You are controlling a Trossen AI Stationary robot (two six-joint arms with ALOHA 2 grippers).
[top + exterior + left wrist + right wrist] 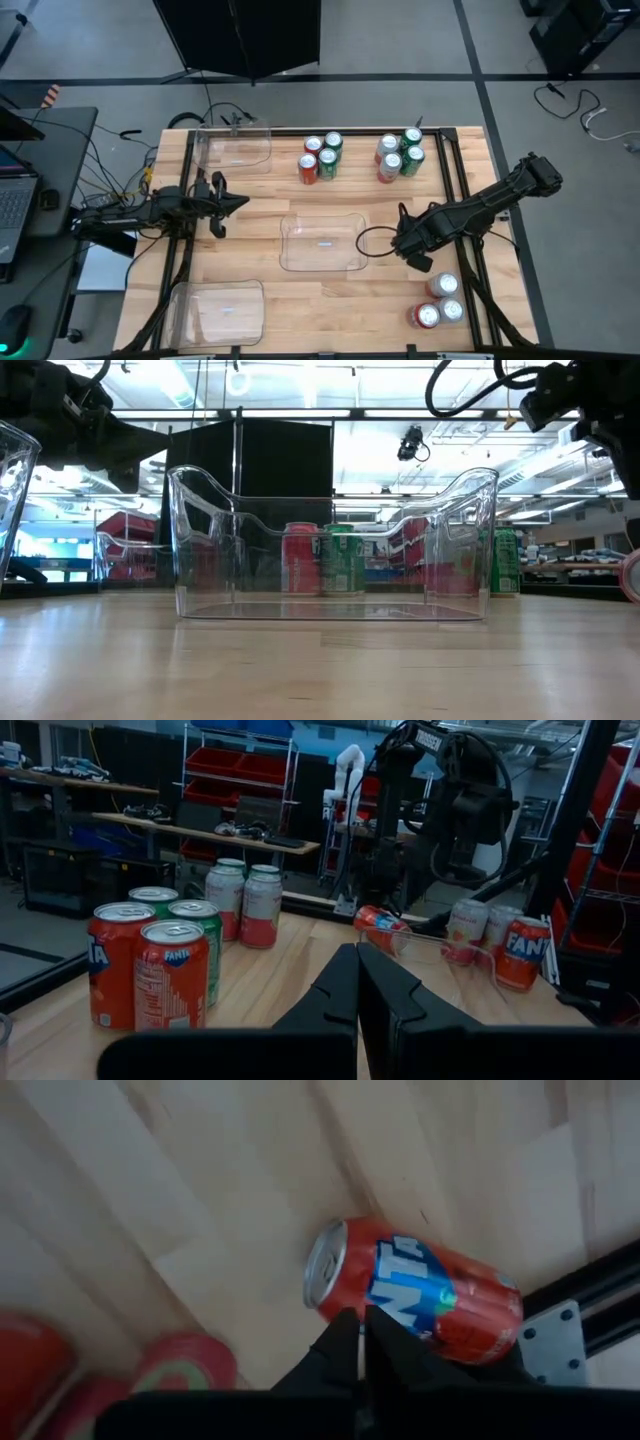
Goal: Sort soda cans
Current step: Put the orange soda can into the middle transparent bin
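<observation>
High view: the right gripper [412, 252] is hanging over the table's right side, between the middle clear tray [322, 243] and a cluster of three cans [438, 301] near the front right corner; its fingers are closed together. The left gripper [237, 203] is waiting at the left side, fingers shut, holding nothing. Two can groups are standing upright along the far edge: four red and green cans [321, 157] and four more [399, 155] just to their right. Bare wood is lying open between the middle tray and the far groups. Low view: the middle tray is filling the centre, with a red can [299, 559] and a green can [343, 560] showing upright through it. Left wrist view: a tipped red can [381, 928] is lying on its side on the wood, below the right arm. Right wrist view: that red can [415, 1291] is lying with its long axis level, silver top pointing away from the black frame rail [580, 1325], just beyond the shut fingertips; whether they are touching it I cannot tell.
</observation>
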